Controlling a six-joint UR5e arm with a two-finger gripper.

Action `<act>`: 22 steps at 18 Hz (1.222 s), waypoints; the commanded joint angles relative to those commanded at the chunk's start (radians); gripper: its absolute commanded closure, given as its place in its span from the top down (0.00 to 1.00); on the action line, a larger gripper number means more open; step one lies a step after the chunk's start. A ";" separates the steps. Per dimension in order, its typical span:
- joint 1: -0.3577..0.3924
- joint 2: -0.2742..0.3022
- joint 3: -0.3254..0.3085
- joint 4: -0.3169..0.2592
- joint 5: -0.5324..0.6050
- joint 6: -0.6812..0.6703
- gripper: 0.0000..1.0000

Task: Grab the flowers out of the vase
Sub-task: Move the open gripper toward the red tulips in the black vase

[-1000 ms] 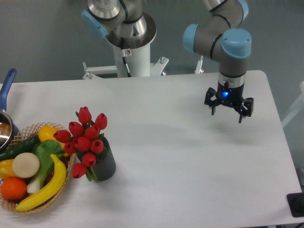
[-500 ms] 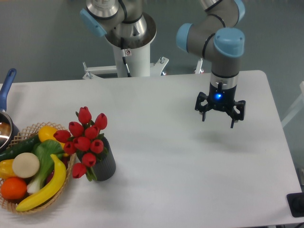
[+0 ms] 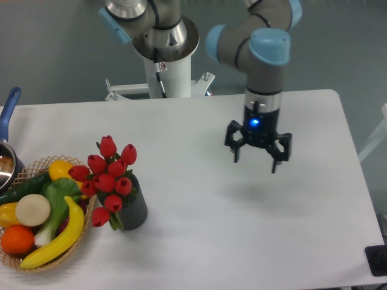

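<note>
Hovering above the white desk (image 3: pixel 199 199), your black two-finger claw (image 3: pixel 256 162) hung with fingers spread wide, gripping nothing. Well apart to its left, the red tulip flowers (image 3: pixel 107 176) stood in the short dark grey ribbed vase (image 3: pixel 133 210), just beside the woven wicker basket (image 3: pixel 37 164) of fruit.

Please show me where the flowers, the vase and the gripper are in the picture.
flowers (image 3: pixel 110 176), fixed camera, on a red bud in the middle of the bunch.
vase (image 3: pixel 135 210), fixed camera, on its ribbed side.
gripper (image 3: pixel 255 162), fixed camera, midway between the fingertips.
</note>
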 joint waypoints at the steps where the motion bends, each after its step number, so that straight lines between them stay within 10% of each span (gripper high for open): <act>1: -0.006 0.040 -0.028 0.002 -0.009 0.005 1.00; 7: -0.005 0.065 -0.074 -0.002 -0.264 0.005 1.00; 22: -0.040 -0.016 -0.054 0.002 -0.460 -0.120 1.00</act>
